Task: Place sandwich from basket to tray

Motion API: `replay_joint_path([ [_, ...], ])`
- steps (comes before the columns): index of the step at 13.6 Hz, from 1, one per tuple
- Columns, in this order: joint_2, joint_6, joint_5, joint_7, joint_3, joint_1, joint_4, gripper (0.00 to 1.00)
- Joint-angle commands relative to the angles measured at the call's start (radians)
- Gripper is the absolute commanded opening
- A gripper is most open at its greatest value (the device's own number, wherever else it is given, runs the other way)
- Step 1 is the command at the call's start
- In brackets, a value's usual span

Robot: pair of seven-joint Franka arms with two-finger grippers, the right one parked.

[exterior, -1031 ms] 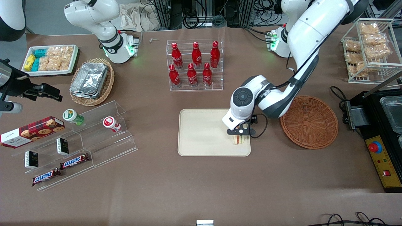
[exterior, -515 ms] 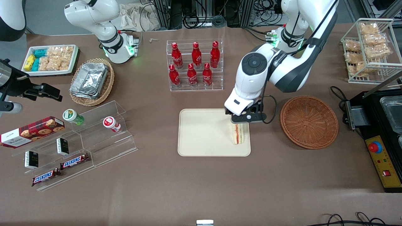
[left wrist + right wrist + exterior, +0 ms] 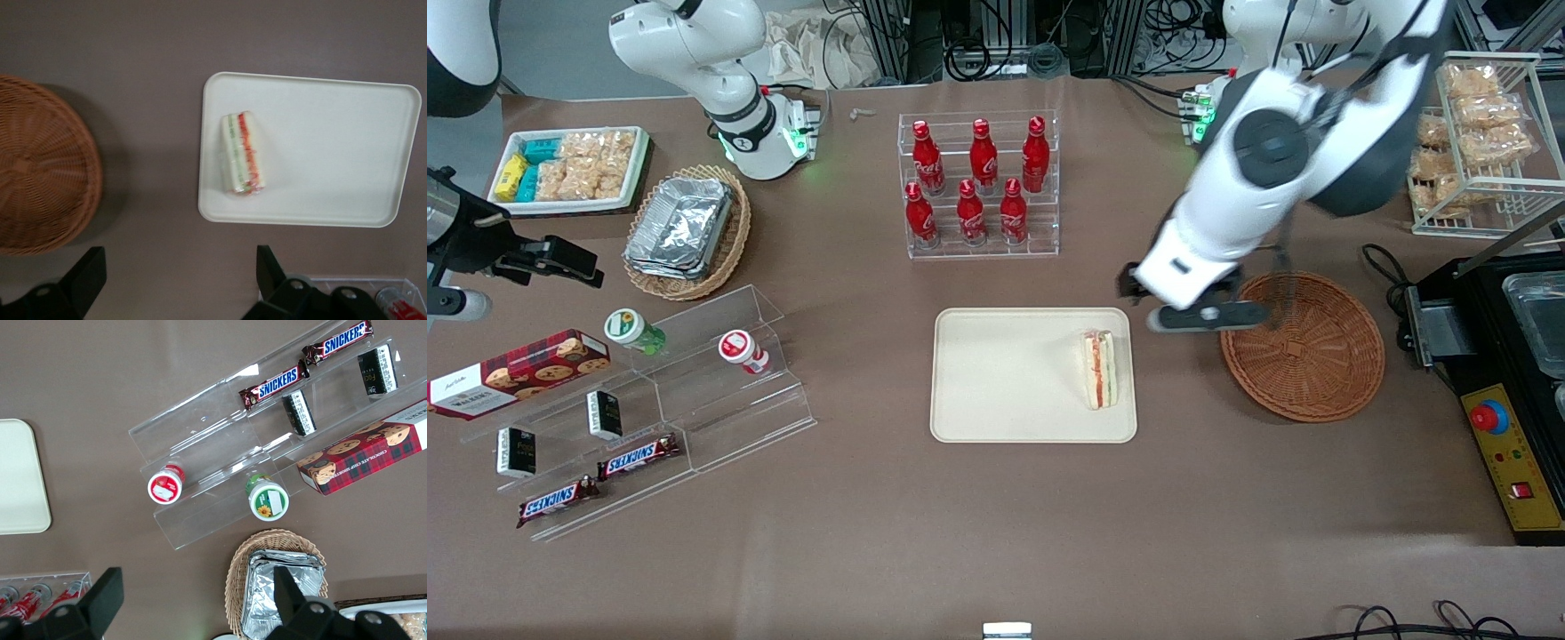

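The sandwich (image 3: pixel 1099 369) is seen lying on the tray (image 3: pixel 1005 418), near the edge closest to the basket (image 3: pixel 1303 345), while the end effector (image 3: pixel 1193 311) is held above the tabletop (image 3: pixel 996 516) between tray and basket, fingers (image 3: pixel 87 277) spread wide, nothing gripped.

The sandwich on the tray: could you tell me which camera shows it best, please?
The left wrist view shows it best: the sandwich lies unobstructed on the tray, filling layers distinct, seen between the open gripper jaws. The front view shows the whole sandwich too, only smaller. The right wrist view catches only the tray's edge.
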Motion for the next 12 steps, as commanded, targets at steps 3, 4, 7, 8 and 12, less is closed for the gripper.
replay_joint_path([
  [3, -0.093, -0.107, -0.058, 0.182, 0.190, -0.026, 0.001, 1.00],
  [4, -0.091, -0.130, -0.058, 0.199, 0.202, -0.024, 0.034, 1.00],
  [7, -0.071, -0.167, -0.046, 0.245, 0.204, -0.020, 0.116, 1.00],
  [8, -0.082, -0.170, -0.044, 0.275, 0.210, -0.018, 0.113, 1.00],
  [12, -0.158, -0.247, -0.049, 0.469, 0.293, -0.018, 0.082, 1.00],
])
